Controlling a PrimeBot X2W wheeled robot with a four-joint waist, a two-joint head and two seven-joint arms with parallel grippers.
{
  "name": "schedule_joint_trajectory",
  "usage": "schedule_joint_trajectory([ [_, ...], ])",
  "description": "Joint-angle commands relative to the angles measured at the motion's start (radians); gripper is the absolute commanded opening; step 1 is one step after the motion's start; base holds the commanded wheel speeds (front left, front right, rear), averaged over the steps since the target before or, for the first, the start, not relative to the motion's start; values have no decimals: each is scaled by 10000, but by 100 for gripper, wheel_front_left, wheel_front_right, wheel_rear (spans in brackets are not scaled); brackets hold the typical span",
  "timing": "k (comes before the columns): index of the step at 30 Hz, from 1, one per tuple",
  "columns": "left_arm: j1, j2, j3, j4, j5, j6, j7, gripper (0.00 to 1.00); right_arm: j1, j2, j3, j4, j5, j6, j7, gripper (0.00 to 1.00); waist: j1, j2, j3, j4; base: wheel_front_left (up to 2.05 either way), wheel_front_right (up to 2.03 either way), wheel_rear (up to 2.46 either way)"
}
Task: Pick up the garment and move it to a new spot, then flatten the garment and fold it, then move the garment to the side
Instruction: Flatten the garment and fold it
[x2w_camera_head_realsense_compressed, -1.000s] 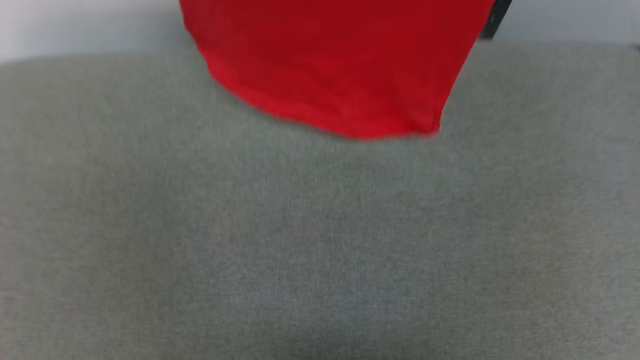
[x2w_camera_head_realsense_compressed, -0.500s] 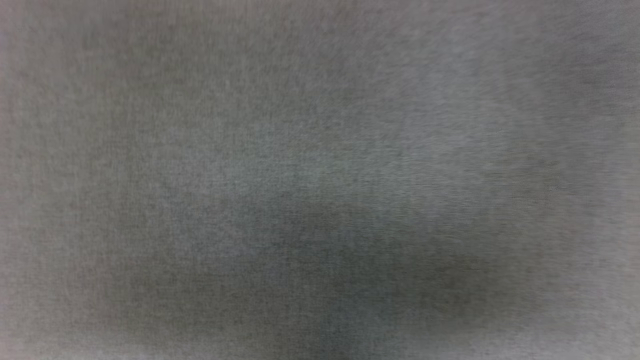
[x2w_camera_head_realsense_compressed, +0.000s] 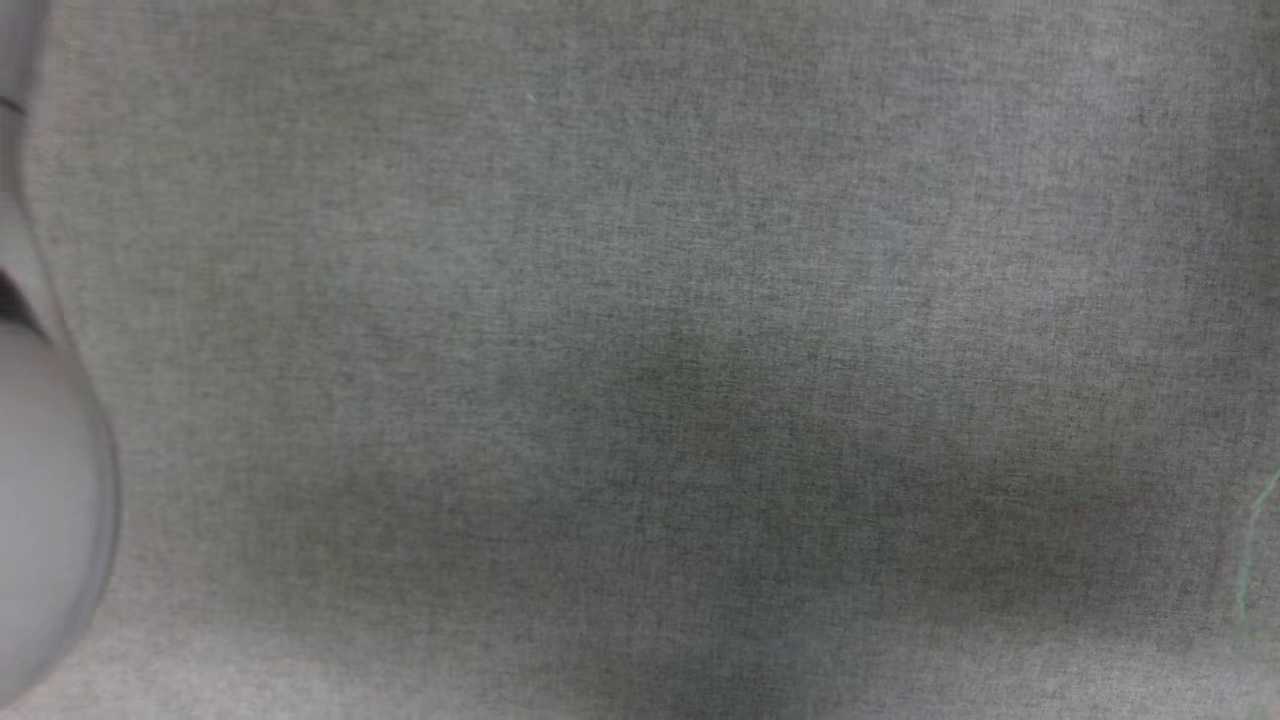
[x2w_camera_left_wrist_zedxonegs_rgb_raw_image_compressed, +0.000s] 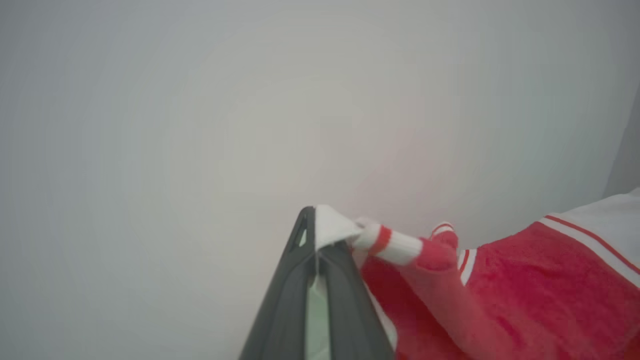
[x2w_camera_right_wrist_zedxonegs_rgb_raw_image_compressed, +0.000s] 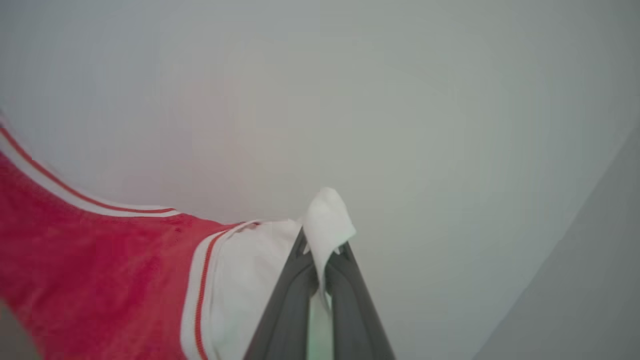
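Observation:
The garment (x2w_camera_left_wrist_zedxonegs_rgb_raw_image_compressed: 525, 280) is a red jersey with white sleeves and red-white stripe trim, held up in the air before a pale wall. In the left wrist view my left gripper (x2w_camera_left_wrist_zedxonegs_rgb_raw_image_compressed: 316, 220) is shut on a white corner of a sleeve, beside a striped cuff (x2w_camera_left_wrist_zedxonegs_rgb_raw_image_compressed: 390, 245). The right wrist view has my right gripper (x2w_camera_right_wrist_zedxonegs_rgb_raw_image_compressed: 320, 250) shut on a tuft of white sleeve cloth, with the garment (x2w_camera_right_wrist_zedxonegs_rgb_raw_image_compressed: 100, 270) stretching away to its left. The lettering is hidden.
The head view looks straight down on a grey cloth-covered surface (x2w_camera_head_realsense_compressed: 640, 300). A pale rounded arm part (x2w_camera_head_realsense_compressed: 50, 500) stands at that view's left edge. A plain light wall (x2w_camera_left_wrist_zedxonegs_rgb_raw_image_compressed: 250, 100) lies behind the garment.
The head camera has tipped down: the garment's red hem, at the top a second ago, has left the picture, and a pale arm part has come in at the left edge.

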Motion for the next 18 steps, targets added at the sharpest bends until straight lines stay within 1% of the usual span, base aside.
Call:
schedule_joint_trajectory([
  [1,265,169,40,86,-68,-93,-11,0,150,36,292,120,229,-11,-8,0,0,0,-402,-4,0,0,0],
  [4,1358,345,-26,194,-176,-302,99,0,733,121,1357,764,1064,-11,-8,0,0,0,-1073,-35,0,0,0],
  [6,2046,425,-64,227,-303,-460,179,0,1069,-40,2119,998,1760,-11,13,0,0,0,-1594,-56,0,0,0],
  [8,2764,539,-120,264,-392,-595,251,0,1517,-345,2864,995,2454,-13,13,0,0,0,-2128,-49,0,0,0],
  [12,4393,600,-304,260,-449,-841,214,0,2850,-1082,4387,420,3785,-11,71,0,0,0,-3141,-36,0,0,0],
  [15,5570,699,-420,148,-552,-932,178,0,4038,-1770,5338,-347,4929,-11,160,0,0,0,-3899,-99,0,0,0],
  [18,6825,946,-551,-59,-694,-1001,145,0,5211,-2485,6080,-1249,5911,-11,257,0,0,0,-4492,-248,0,0,0],
])
